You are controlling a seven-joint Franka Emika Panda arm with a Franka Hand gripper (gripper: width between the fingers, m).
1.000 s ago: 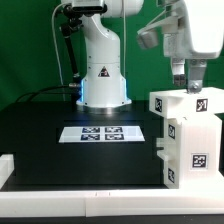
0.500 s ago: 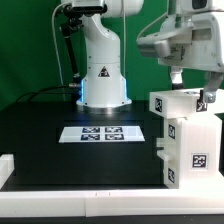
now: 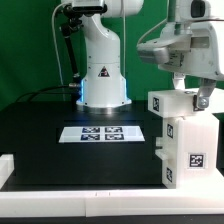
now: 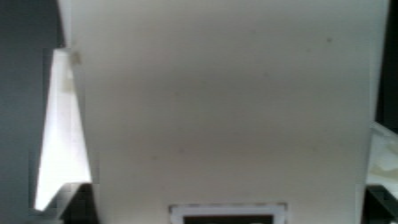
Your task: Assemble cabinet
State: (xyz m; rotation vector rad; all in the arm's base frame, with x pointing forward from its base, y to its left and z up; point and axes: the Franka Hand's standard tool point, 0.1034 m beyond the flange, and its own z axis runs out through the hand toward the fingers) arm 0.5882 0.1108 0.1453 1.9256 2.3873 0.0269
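Observation:
The white cabinet body [image 3: 192, 150] stands at the exterior view's right, with a square marker tag on its front. A white drawer-like block [image 3: 172, 104] with a tag sits on top of it. My gripper [image 3: 192, 90] is low over that block. One finger is behind its top edge and the other is in front of its tag, and the fingers stand apart. In the wrist view a plain white cabinet face [image 4: 214, 100] fills the frame, with a tag's edge [image 4: 226, 214] showing. My fingers are not clear there.
The marker board [image 3: 102, 133] lies on the black table in front of the arm's white base [image 3: 102, 75]. A low white rim [image 3: 80, 200] runs along the table's near edge. A green backdrop is behind.
My gripper has come down and shifted a little toward the exterior view's right, closer onto the top block. The cabinet and the block have shifted slightly to the left.

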